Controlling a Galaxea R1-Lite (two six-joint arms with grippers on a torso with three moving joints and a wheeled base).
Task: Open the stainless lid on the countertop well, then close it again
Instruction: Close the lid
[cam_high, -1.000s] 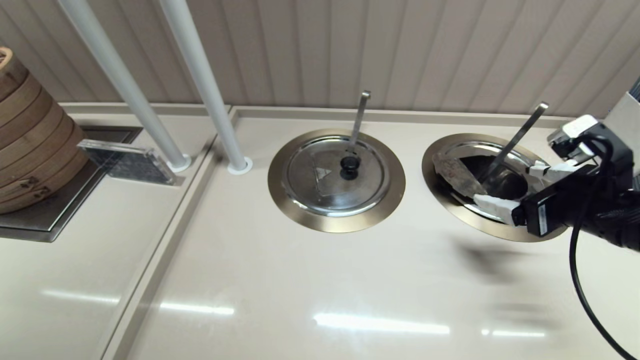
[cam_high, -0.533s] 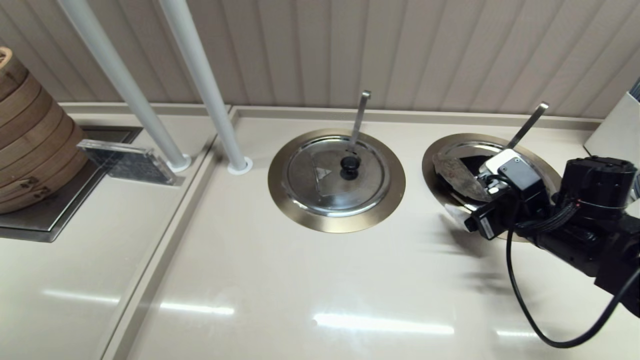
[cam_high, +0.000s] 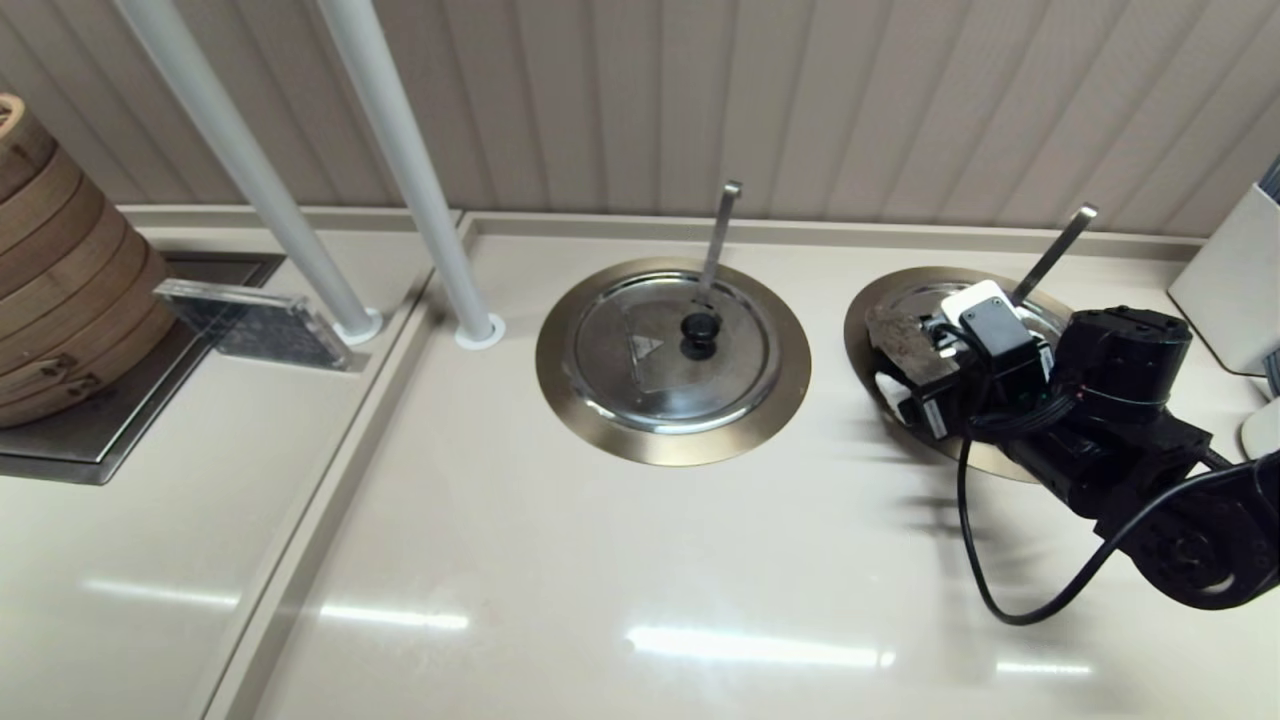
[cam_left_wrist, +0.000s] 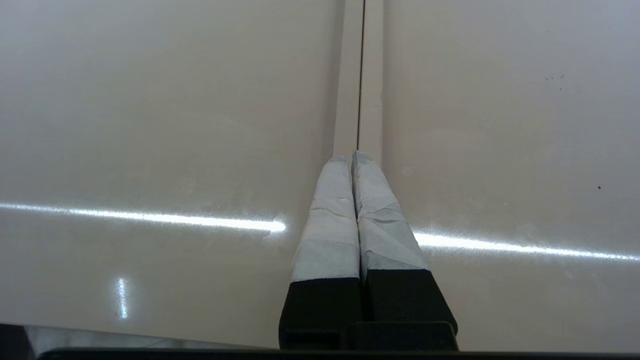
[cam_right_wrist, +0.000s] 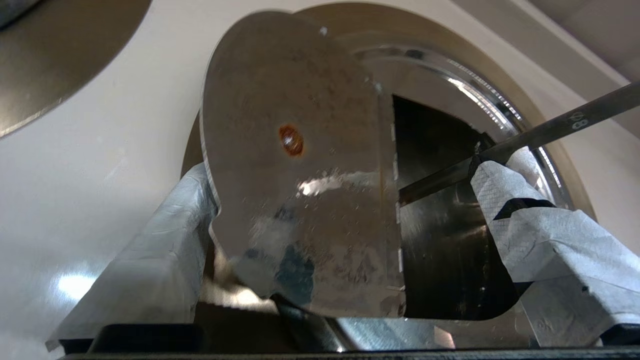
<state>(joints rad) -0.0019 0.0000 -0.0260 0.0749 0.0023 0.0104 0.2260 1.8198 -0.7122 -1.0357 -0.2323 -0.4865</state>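
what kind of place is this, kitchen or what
Most likely a canteen or restaurant serving counter. Two round wells are sunk into the beige countertop, each with a ladle handle sticking out; both carry a steel lid. Stacked bamboo steamers stand at the far left.

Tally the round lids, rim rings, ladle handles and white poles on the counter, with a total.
Round lids: 2, the stainless lid raised open, the other lid shut
Rim rings: 2
Ladle handles: 2
White poles: 2
Total: 8
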